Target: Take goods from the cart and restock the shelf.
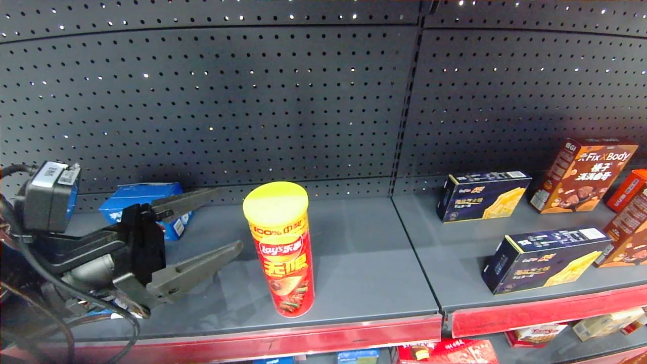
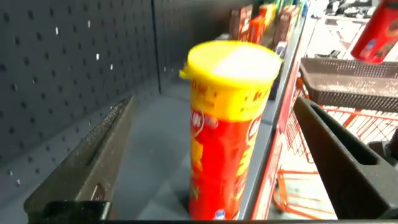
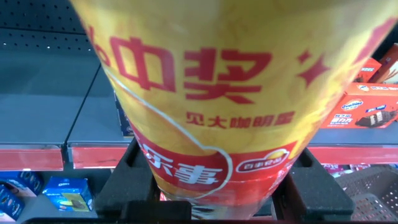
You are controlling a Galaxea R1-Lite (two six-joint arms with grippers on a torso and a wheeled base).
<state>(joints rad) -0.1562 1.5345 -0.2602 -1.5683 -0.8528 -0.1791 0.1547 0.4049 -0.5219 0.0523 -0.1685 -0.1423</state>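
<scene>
Can (image 1: 281, 250) stands upright on shelf (image 1: 364, 263) just beyond spread left jaws; right jaws pinch another can (image 3: 217, 93).

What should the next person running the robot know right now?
Left gripper: open, beside the shelved chip can, not touching it.
Right gripper: shut on the held chip can, facing the shelves.
Done: the shelved chip can stands upright near the front edge of the shelf.
Left: put the held chip can on the shelf, then check the cart; I cannot see what is inside it.
</scene>
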